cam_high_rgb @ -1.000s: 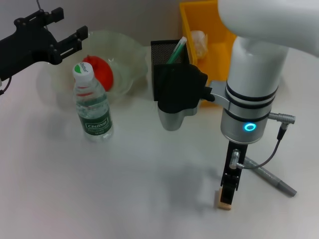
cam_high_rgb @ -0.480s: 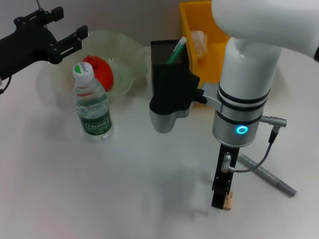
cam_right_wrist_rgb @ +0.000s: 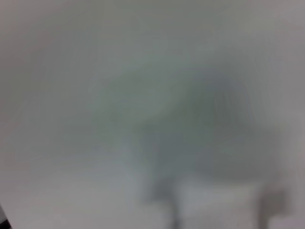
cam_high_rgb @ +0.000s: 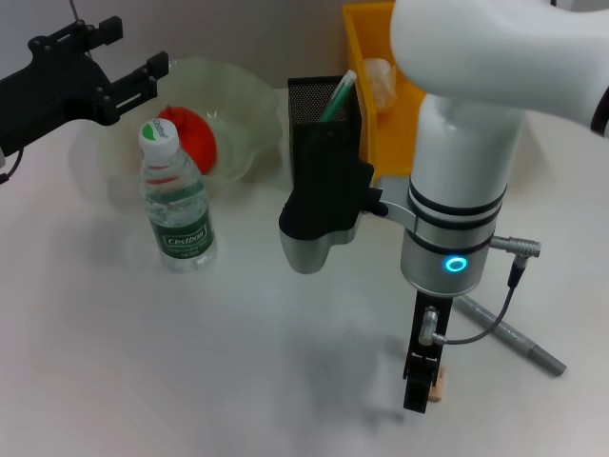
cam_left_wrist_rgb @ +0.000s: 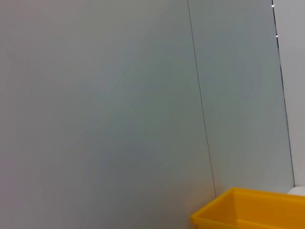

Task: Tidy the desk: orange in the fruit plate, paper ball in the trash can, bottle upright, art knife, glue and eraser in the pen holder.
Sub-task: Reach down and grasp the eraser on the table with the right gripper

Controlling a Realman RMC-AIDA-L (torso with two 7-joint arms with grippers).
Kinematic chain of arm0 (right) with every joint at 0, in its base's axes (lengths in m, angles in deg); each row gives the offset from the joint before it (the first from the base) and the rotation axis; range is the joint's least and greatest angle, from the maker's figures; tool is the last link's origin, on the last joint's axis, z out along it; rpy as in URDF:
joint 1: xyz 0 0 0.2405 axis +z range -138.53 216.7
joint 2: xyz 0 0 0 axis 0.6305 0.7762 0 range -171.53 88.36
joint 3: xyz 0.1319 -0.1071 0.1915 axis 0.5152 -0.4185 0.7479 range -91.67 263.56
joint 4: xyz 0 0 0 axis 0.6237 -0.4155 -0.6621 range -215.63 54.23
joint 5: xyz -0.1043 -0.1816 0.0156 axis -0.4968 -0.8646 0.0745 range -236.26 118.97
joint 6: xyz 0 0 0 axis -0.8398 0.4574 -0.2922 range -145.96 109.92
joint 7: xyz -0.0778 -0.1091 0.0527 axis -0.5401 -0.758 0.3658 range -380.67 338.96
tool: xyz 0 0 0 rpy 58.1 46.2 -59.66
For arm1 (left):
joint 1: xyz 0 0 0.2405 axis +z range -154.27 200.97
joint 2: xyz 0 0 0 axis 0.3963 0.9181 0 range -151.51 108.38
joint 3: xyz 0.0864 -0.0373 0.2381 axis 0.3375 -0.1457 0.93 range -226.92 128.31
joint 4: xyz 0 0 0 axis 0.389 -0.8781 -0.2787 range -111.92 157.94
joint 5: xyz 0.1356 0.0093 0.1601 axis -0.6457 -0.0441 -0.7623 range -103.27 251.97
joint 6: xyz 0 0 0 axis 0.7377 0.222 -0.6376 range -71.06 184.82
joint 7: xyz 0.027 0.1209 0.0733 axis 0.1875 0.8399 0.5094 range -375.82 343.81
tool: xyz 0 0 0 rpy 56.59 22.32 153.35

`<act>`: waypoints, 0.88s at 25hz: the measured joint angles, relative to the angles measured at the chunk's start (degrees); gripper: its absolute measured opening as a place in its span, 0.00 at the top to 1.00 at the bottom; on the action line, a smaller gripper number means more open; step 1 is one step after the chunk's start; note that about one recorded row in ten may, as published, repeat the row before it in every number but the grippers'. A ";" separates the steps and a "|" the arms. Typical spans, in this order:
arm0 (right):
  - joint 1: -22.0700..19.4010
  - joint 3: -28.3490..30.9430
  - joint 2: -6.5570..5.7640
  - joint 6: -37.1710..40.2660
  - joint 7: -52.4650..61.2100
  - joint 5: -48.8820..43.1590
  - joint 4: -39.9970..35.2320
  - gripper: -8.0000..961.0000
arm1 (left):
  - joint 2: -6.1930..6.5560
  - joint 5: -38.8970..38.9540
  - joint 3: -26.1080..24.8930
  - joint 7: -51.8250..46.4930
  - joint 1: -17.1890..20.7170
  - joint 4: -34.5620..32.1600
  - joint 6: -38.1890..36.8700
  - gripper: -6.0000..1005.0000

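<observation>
My right gripper (cam_high_rgb: 422,383) points straight down at the table near the front edge. The tan eraser (cam_high_rgb: 437,387) peeks out on its right side. The grey art knife (cam_high_rgb: 514,339) lies on the table just behind and to the right. The black mesh pen holder (cam_high_rgb: 322,99) holds a green stick, perhaps the glue (cam_high_rgb: 338,95). The orange (cam_high_rgb: 190,138) sits in the pale-green fruit plate (cam_high_rgb: 249,105). In front of the plate the bottle (cam_high_rgb: 177,205) stands upright. The paper ball (cam_high_rgb: 381,78) lies in the yellow trash can (cam_high_rgb: 363,38). My left gripper (cam_high_rgb: 126,55) hovers open over the plate's far left.
My right arm's white forearm and black wrist camera housing (cam_high_rgb: 324,209) hang over the table's middle and hide part of the pen holder and the trash can. The left wrist view shows a grey wall and a corner of the yellow trash can (cam_left_wrist_rgb: 252,210).
My right arm has shifted left and lowered. Its gripper hovers above the eraser and now covers most of it. The left arm has not moved.
</observation>
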 joint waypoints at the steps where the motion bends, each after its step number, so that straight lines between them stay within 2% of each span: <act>1: 0.02 -0.21 0.00 -0.13 0.21 0.01 0.19 0.28 | 0.00 0.00 0.02 0.00 0.00 0.10 0.00 0.32; 22: 0.21 -2.48 -0.01 -1.15 1.26 -0.35 1.50 0.28 | 0.09 0.00 0.20 0.09 0.00 0.14 0.00 0.32</act>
